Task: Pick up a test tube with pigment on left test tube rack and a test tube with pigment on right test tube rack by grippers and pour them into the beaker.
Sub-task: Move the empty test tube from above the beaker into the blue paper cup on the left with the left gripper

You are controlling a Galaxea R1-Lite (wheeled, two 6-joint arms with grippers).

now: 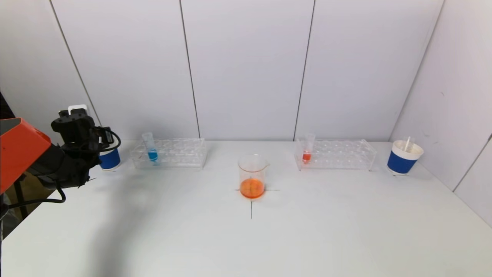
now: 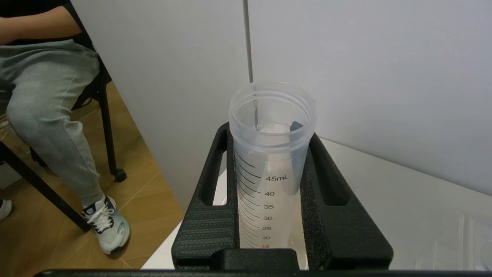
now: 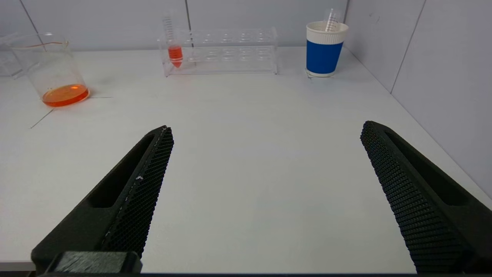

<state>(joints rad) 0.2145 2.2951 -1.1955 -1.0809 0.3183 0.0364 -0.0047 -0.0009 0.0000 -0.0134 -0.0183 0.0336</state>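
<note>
Left gripper point(image 2: 271, 134) fingers clamp an empty graduated tube point(image 2: 269, 181), upright, at the far left of the surface point(image 1: 246, 246). Right gripper point(image 3: 267, 127) gapes wide, holding nothing.

Left rack point(image 1: 180, 154): blue tube point(image 1: 150, 151). Right rack point(image 1: 342, 154): red tube point(image 1: 307, 148). Beaker point(image 1: 252, 175) centre, orange liquid.

Likely step: lower the empty tube straight into the left cup point(image 1: 110, 159), then release.

Two racks point(image 1: 169, 153) point(image 1: 335, 154), two blue cups point(image 1: 109, 159) point(image 1: 404, 157), one beaker point(image 1: 252, 176), four tubes point(image 1: 150, 147) point(image 1: 308, 148) point(image 2: 269, 165) point(image 1: 407, 144).

Orange liquid in clear beaker point(image 1: 252, 175)
</note>
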